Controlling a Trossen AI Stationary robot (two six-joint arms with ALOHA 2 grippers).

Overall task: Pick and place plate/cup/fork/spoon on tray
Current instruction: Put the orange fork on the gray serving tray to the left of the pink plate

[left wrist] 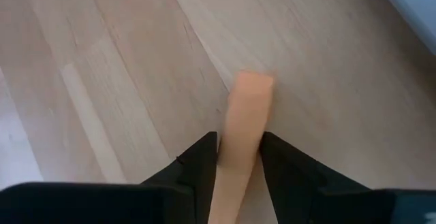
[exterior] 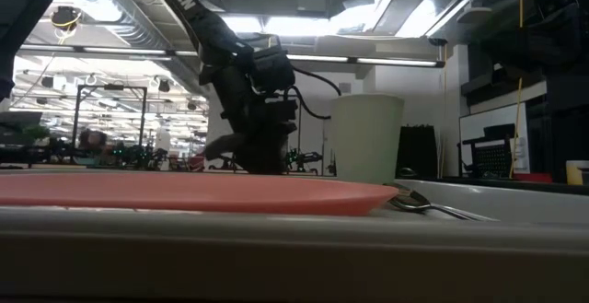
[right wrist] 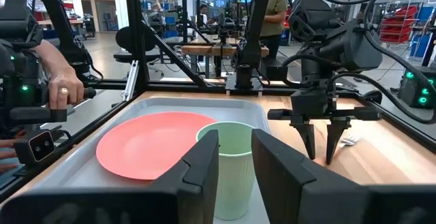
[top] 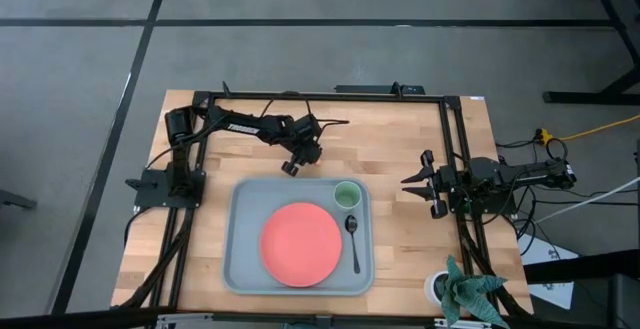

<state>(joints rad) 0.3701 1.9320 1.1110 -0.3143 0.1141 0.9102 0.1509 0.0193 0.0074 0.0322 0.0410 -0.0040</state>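
The blue-grey tray (top: 235,269) lies at the table's near middle. On it are the coral-red plate (top: 300,244), the pale-green cup (top: 346,195) at its far right corner, and the dark spoon (top: 353,234) right of the plate. My left gripper (top: 292,166) points down at the bare wood just beyond the tray's far rim and is shut on the fork's pale peach handle (left wrist: 248,108). The fork's silver tines (right wrist: 349,141) show beside the fingers. My right gripper (top: 421,183) waits open and empty at the table's right side. My left gripper pinches the fork's handle (left wrist: 238,149) between its two fingers, one on each long side. The fingers come from above, pointing down, and lie across the handle. The handle's free end (left wrist: 253,82) sticks out past them. The tines lie low at the wood; whether the fork is lifted clear, I cannot tell.
A white pot with a green plant (top: 460,287) stands at the table's near right corner. A dark frame runs along the table's far and side edges. A person's hand (right wrist: 60,84) shows beyond the table's near side. Bare wood lies right of the tray.
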